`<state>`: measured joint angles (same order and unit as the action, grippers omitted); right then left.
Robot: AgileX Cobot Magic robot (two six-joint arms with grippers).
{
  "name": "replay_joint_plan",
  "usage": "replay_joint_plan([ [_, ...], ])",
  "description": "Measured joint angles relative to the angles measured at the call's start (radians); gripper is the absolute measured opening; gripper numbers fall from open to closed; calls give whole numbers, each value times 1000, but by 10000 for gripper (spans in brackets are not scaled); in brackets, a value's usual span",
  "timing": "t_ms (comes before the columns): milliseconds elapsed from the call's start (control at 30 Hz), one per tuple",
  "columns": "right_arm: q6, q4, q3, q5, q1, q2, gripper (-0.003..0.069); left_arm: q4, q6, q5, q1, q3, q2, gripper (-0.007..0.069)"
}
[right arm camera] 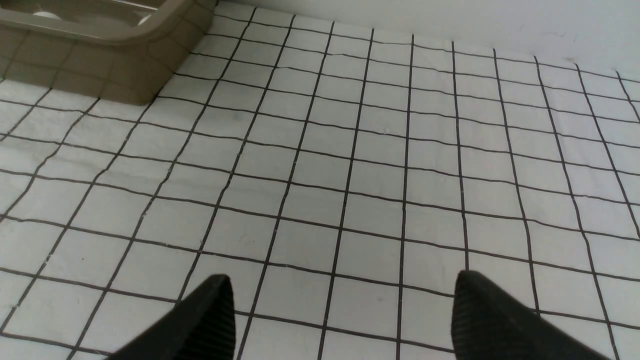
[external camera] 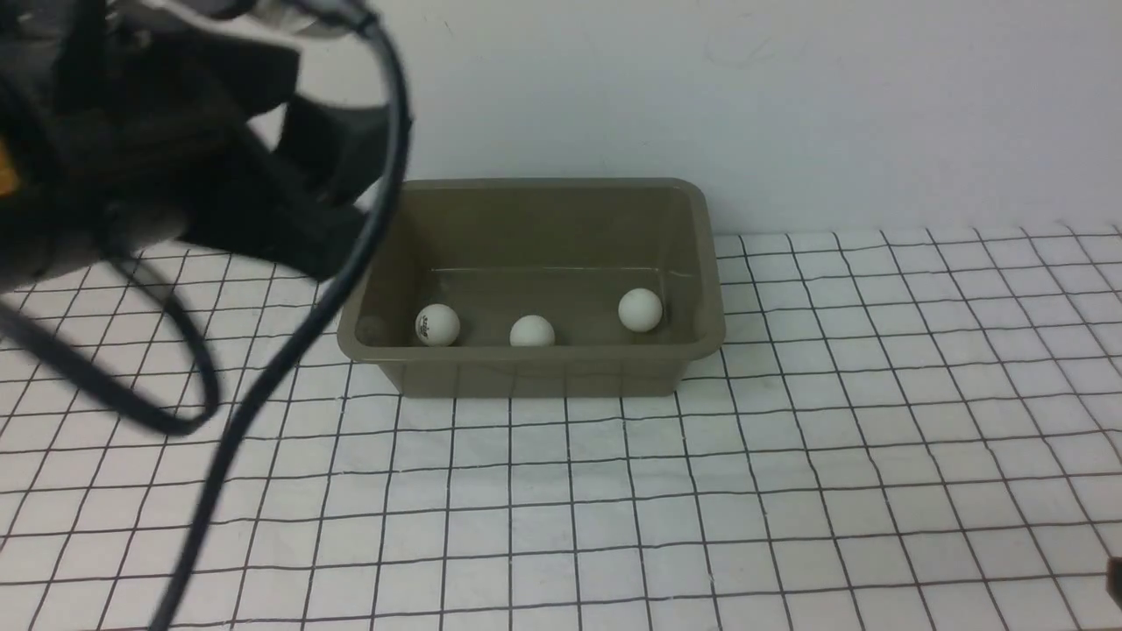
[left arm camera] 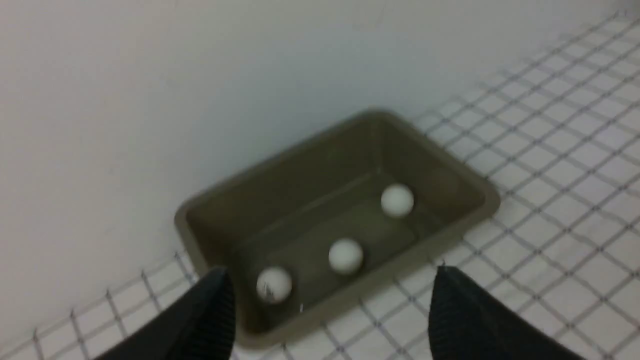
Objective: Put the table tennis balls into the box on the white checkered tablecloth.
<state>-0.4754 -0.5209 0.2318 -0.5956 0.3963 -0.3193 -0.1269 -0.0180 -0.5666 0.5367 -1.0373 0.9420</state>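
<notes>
An olive-brown box [external camera: 535, 289] sits on the white checkered tablecloth [external camera: 789, 456], its far rim close against a pale wall [external camera: 745, 96]. All three table tennis balls lie inside it across the middle of its floor: the ball with a dark logo [external camera: 436, 324] toward 9 o'clock, a plain middle ball [external camera: 532, 331] at centre, and a third ball [external camera: 640, 309] toward 3 o'clock, none touching another.

In the front view the left arm [external camera: 149, 149] looms dark and blurred at 10 o'clock, and its black cable [external camera: 351, 245] crosses the box's left corner, hiding part of the rim there. From 3 to 6 o'clock the cloth lies bare and slightly wrinkled.

The left wrist view looks down into the box (a bit blurred); the left hand [left arm camera: 330, 305] holds nothing, its two fingers [left arm camera: 470, 320] spread apart above the near rim. The right wrist view shows only a box corner [right arm camera: 100, 50]; the right hand [right arm camera: 345, 315] stands wide open and empty over bare cloth.
</notes>
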Motion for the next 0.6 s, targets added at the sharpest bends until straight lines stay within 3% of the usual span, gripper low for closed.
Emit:
replay_joint_plan([
  [133,0,0,0,0,0,0,526,5,-4,-185,-22,0,-106,468],
  [333,0,0,0,0,0,0,526,-3,-5,-267,-87,40,-280,468],
  [433,0,0,0,0,0,0,526,-4,52,-199,-252,189,-362,468],
  [600,0,0,0,0,0,0,526,80,92,1,-403,442,-436,468],
])
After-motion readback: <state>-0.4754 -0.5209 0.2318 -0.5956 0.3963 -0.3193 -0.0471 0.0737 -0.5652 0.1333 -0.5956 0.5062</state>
